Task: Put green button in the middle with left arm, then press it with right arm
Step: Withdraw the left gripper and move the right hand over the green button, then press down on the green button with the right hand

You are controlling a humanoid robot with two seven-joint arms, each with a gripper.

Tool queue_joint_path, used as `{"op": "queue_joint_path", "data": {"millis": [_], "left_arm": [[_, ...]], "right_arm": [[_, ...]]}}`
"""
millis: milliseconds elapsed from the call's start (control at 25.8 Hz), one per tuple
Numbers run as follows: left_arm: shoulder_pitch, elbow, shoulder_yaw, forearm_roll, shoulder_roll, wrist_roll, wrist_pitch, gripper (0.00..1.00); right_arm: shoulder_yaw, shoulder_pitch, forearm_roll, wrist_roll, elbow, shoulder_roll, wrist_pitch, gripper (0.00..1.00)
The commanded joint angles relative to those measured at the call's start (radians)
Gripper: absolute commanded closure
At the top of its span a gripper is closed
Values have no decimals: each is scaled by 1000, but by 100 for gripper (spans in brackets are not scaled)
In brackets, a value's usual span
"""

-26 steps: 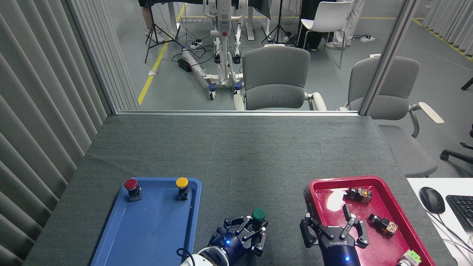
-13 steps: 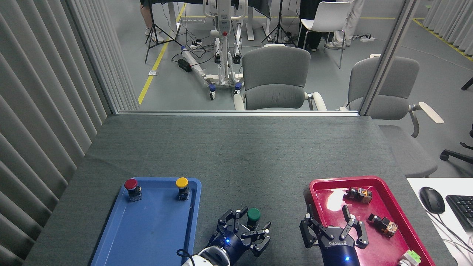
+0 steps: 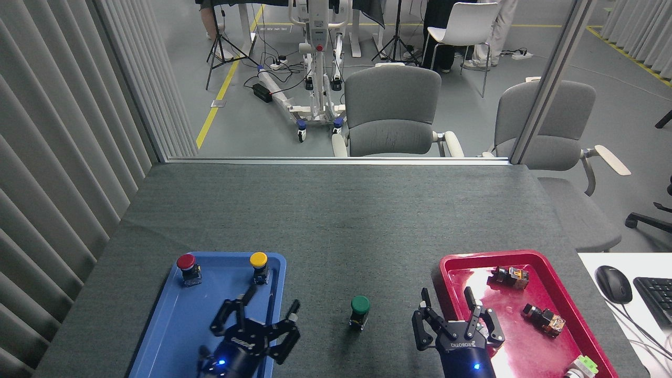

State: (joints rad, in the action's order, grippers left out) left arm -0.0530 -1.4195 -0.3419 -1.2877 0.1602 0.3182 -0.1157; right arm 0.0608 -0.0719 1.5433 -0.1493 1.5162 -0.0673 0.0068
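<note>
The green button (image 3: 359, 311) stands upright on the dark grey cloth in the middle (image 3: 336, 226) of the table, between the two trays, with nothing touching it. My left gripper (image 3: 266, 305) hovers open over the blue tray, well to the button's left. To the button's right, my right gripper (image 3: 445, 310) is open and empty at the red tray's left edge.
The blue tray (image 3: 163, 325) holds a red button (image 3: 187, 268) and a yellow button (image 3: 259, 265) at its far end. The red tray (image 3: 525, 257) carries several small switch parts. A mouse (image 3: 613, 283) and keyboard (image 3: 656, 296) lie at the right; chairs stand beyond the far edge.
My left gripper opened, let go of the green button and pulled away left over the blue tray. The button stays standing on the cloth. My right gripper shifted slightly left.
</note>
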Motion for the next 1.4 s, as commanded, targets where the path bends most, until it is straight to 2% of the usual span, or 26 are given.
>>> {"op": "queue_joint_path", "data": {"millis": [0,116,233,349,543,1085,1357], "left_arm": [[117,-98,213,-13,25,21,-19,1],[142,-93,388,-13,-11,7,-41,1],[147,-95,396,-16,-8,7,-51,1],[147,-95,396,-16,-10,7,-67,1],[145,-59,396,-18,2,4,-67,1],[134,-7,385,-13,12,1,-62,1],[134,-2,383,-13,12,2,-59,1]], "right_arm": [[37,7,6,-7,-7,4,1,31],[74,18,9,-9,-27,4,1,43],[126,40,12,-9,-57,7,-2,55],[183,76,12,-9,-129,9,5,66],[223,119,8,-9,-182,11,5,76],[264,181,3,-7,-323,4,-27,77],[271,184,0,-7,-355,1,-56,76]]}}
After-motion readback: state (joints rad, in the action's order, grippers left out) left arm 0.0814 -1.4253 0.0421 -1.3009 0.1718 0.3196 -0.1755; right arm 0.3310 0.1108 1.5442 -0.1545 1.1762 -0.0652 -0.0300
